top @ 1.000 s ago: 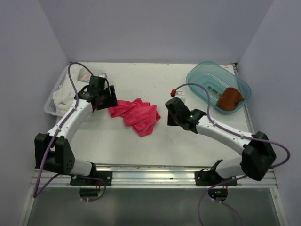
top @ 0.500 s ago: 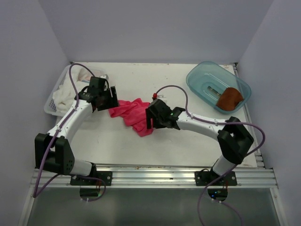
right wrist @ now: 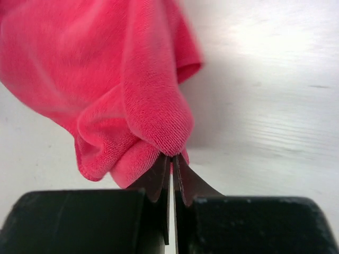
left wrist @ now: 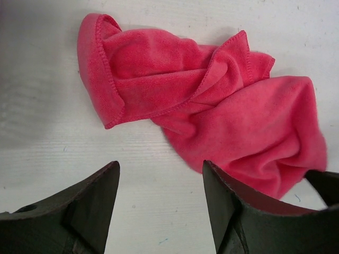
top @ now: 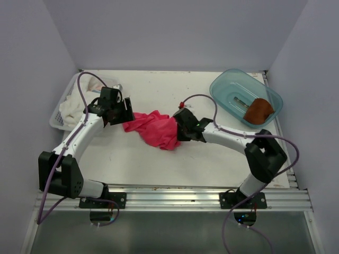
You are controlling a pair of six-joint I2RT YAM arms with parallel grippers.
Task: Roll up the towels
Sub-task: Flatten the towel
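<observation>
A bright pink-red towel lies crumpled at the middle of the table. My right gripper is shut on its right edge, and the wrist view shows a fold of the towel pinched at the tips of the right gripper. My left gripper stands open at the towel's left end. In the left wrist view, bare table shows between the left gripper jaws, and the towel lies just ahead, its edge running behind the right finger. A rust-brown towel lies bunched in the bin.
A clear teal plastic bin sits at the back right and holds the brown towel. A white basket with white cloths stands at the back left, beside my left arm. Walls close in on three sides.
My right arm swung left from near the bin to the pink towel and closed on its right edge, bunching the cloth. The left arm has hardly moved.
</observation>
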